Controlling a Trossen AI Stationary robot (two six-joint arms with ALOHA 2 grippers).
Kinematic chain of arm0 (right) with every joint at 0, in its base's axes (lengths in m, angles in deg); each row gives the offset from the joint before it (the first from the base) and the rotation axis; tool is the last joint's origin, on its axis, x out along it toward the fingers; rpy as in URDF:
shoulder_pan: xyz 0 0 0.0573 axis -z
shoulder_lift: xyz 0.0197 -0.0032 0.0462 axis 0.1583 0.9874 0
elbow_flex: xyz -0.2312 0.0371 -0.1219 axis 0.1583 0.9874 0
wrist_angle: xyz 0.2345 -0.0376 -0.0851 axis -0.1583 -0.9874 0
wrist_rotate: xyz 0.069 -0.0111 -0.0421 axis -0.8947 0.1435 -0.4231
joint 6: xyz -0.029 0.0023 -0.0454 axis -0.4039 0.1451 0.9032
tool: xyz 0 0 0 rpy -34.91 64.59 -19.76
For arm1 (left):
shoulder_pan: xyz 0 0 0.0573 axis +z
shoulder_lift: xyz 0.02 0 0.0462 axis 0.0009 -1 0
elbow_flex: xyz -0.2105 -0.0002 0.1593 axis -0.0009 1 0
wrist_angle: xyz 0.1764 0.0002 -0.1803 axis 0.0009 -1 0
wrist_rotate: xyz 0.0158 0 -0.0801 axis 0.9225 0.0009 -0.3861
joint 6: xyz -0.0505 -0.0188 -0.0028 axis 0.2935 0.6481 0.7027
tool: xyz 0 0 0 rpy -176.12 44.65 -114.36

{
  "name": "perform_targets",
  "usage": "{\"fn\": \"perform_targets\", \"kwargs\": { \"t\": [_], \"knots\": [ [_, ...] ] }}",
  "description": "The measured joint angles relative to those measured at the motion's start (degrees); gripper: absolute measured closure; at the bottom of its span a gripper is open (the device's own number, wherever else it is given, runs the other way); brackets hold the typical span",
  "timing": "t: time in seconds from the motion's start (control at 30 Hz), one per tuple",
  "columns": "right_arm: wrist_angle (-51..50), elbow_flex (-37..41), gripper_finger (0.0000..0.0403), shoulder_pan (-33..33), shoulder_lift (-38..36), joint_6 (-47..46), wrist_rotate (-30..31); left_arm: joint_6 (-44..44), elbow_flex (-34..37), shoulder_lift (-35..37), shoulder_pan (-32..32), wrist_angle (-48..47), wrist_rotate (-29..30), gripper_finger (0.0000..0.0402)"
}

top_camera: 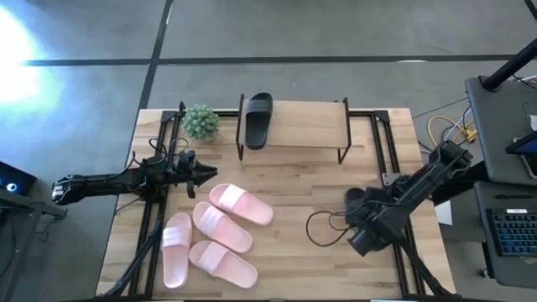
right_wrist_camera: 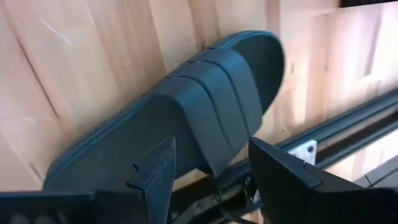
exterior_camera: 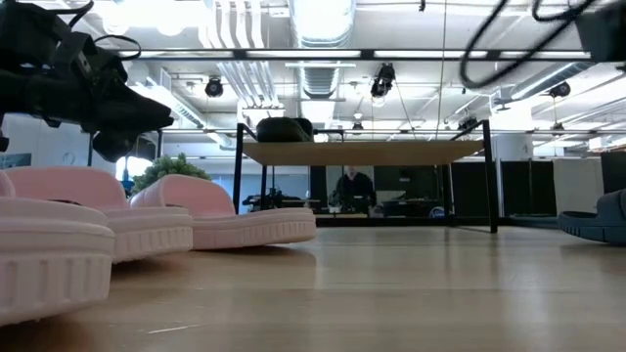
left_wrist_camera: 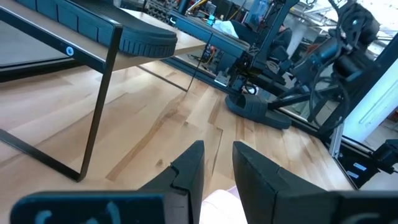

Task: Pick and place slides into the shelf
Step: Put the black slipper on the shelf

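Four pale pink slides (top_camera: 220,233) lie sole-down in a cluster on the table's near left. One black slide (top_camera: 258,120) rests on the left end of the shelf's plank top (top_camera: 306,126). A second black slide (right_wrist_camera: 180,118) lies sole-down on the table at the right, beside the frame rail. My right gripper (right_wrist_camera: 211,168) hangs open just above it, pointing steeply down, a finger on each side of its wide strap (right_wrist_camera: 214,99). My left gripper (left_wrist_camera: 217,165) waits near level at the left, by the pink slides, narrowly open with nothing between its fingers.
A small potted plant (top_camera: 201,122) stands left of the shelf. Black frame rails (top_camera: 386,159) run along both table sides, and a loose cable loop (top_camera: 323,226) lies near the right arm. Bare wood shows between the shelf and the pink slides.
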Motion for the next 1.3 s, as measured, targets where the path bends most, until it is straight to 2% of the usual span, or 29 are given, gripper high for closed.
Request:
{"fn": "perform_targets", "kwargs": {
  "t": [0.2, 0.37, 0.6, 0.8, 1.03, 1.13, 1.3],
  "knots": [
    [0.96, 4.69, 0.0209, 0.01, 0.02, -3.22, 0.56, 0.02, 0.00, -0.03, -0.01, 0.00, 0.00, 0.0332],
    [0.67, 5.62, 0.0209, -0.04, 0.02, -7.60, 2.28, 0.01, 0.00, -0.03, -0.01, 0.00, 0.01, 0.0332],
    [0.98, 6.26, 0.0209, -0.39, 0.04, -7.63, 3.38, 0.02, 0.00, -0.03, -0.01, 0.00, 0.00, 0.0332],
    [0.89, 1.89, 0.0209, -1.93, 0.09, -4.69, 2.06, 0.02, 0.00, -0.03, -0.01, 0.00, 0.02, 0.0332],
    [0.85, -6.51, 0.0206, -4.18, 0.09, 2.90, 5.55, 0.02, 0.00, -0.03, 0.01, 0.00, 0.00, 0.0332],
    [0.83, -6.29, 0.0193, -4.67, 0.09, 3.73, 5.51, 0.02, 0.00, -0.03, 0.01, 0.00, 0.00, 0.0332],
    [0.93, -2.83, 0.0158, -4.66, 0.60, -0.17, 5.42, 0.02, 0.00, -0.03, 0.00, 0.00, 0.01, 0.0332]
  ]
}}
